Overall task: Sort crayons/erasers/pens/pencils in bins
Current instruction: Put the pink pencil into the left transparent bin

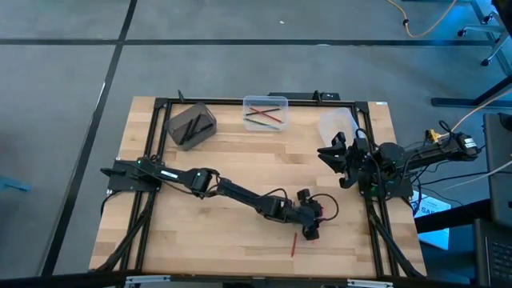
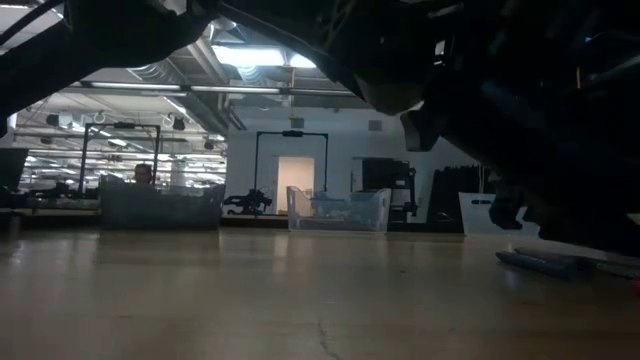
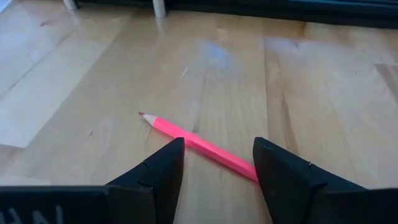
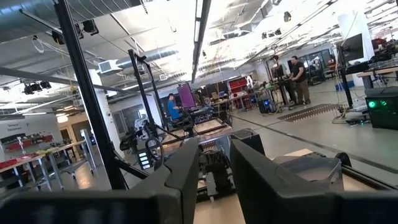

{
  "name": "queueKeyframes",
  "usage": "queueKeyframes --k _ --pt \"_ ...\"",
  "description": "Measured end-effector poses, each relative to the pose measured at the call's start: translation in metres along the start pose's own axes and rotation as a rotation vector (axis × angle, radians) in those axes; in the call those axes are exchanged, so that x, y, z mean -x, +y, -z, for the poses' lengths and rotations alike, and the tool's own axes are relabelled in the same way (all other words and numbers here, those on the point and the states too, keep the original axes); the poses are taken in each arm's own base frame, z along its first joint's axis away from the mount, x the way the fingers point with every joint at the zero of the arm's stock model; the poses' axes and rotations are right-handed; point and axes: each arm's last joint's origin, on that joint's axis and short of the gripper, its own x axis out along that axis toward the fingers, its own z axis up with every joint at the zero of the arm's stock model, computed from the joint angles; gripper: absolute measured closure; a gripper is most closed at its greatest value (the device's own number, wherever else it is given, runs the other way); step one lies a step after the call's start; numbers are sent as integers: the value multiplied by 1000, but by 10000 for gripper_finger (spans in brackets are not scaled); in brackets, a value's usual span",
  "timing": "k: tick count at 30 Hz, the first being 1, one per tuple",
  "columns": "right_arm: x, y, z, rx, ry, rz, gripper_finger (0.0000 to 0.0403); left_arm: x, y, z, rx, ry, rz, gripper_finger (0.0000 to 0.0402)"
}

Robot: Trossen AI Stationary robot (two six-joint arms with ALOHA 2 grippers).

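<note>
- The left gripper [image 1: 309,232] reaches across the table [image 1: 240,184] toward its front edge, right of the middle, with its fingers [image 3: 163,171] spread apart.
- A pink pencil [image 3: 196,144] lies flat on the wood between those spread fingers, touched by neither; in the high view it is mostly hidden by the gripper, and the thin red stick [image 1: 294,244] near the front edge is another pencil.
- The dark grey bin [image 1: 190,125] sits near the back left corner, turned at an angle, with dark sticks inside.
- The clear bin [image 1: 265,113] stands at the middle of the back edge, holding red, green and dark sticks.
- The whitish bin [image 1: 337,126] sits near the back right corner.
- The right gripper [image 1: 331,152] waits by the right edge, just beside the whitish bin, its fingers [image 4: 186,174] slightly parted and holding nothing.
</note>
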Motion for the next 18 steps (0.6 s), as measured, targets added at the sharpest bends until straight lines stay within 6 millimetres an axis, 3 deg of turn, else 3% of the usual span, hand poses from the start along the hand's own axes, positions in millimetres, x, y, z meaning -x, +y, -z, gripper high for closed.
queueKeyframes --k 7,18 --pt "0 0 1 2 9 2 305 1 5 -1 -43 29 -40 220" --pt "0 -1 2 -6 25 6 305 14 21 -19 -78 136 -84 220"
